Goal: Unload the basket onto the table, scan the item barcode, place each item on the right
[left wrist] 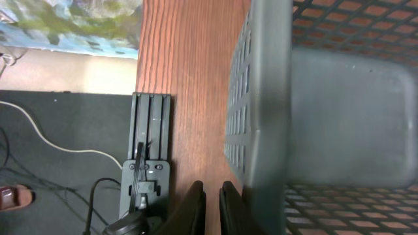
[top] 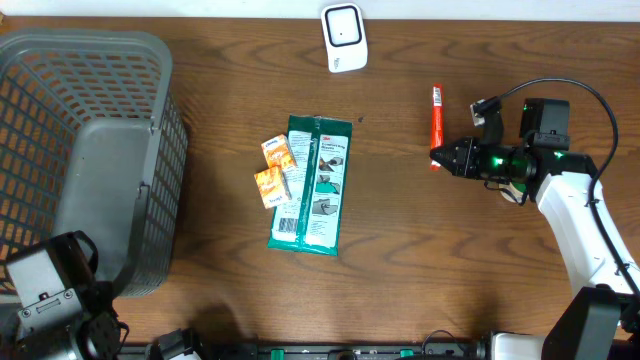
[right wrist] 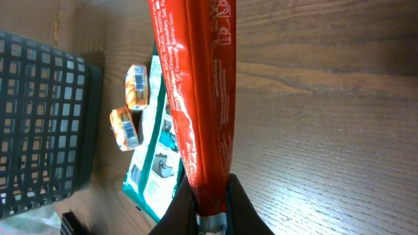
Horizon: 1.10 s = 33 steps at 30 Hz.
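The red stick packet (top: 437,118) is seen over the right side of the wooden table (top: 420,260). Its near end is pinched between the fingers of the right gripper (top: 443,157), which are closed tightly on it. In the right wrist view the packet (right wrist: 196,98) is shown stretching straight away from the gripper (right wrist: 210,199), its printed side up. It is raised off the wood.

The white scanner (top: 344,38) is placed at the far edge of the table, well apart from the packet. A flat green pack (top: 312,185) is laid at the table's middle, with two small orange packets (top: 272,170) touching its left edge. A grey mesh basket (top: 90,100) is set at the far left. Beside its wall the left gripper (left wrist: 210,199) is held with its fingers drawn narrow, nothing between them.
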Available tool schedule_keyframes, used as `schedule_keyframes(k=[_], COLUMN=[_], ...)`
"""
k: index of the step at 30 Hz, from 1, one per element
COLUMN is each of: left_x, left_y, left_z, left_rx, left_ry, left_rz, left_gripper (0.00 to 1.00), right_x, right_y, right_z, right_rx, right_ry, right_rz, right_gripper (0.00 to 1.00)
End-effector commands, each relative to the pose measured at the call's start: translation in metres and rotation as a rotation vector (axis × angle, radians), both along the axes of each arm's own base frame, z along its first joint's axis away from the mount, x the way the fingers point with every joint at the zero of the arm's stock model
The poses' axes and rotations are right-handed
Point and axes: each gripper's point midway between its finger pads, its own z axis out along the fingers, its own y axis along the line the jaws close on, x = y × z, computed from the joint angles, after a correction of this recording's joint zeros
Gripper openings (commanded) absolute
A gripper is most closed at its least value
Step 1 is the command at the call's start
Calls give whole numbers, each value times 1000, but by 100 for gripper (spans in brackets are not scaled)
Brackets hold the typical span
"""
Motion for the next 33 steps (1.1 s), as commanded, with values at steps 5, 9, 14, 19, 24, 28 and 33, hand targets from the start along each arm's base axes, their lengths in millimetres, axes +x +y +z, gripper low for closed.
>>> schedule_keyframes(k=[5,9,14,19,24,28,33], left_x=[23,41,61,78,94,103,101], left_y=[-3,2,12,19,29,42,46], left_z=[-15,-10,-8,-17,-26,-21,1], left_rx=[-44,-25,1,-15,-12,59,119], left_ry=[-23,-66,-68,-25,40,67,58], left_rz=[-86,-118,-163,-176,-211,-251,-277], left_gripper=[11,11,11,11,11,10,11], right_x=[2,1,1,1,1,1,1], right_y=[0,0,0,0,0,0,0], right_z=[6,5,5,5,5,5,5], right_rx=[1,1,2,2,2,2,2], right_ry=[-23,-22,-22,-20,-20,-20,-19], right_rz=[10,10,10,10,10,10,10], right_gripper=[1,1,1,1,1,1,1])
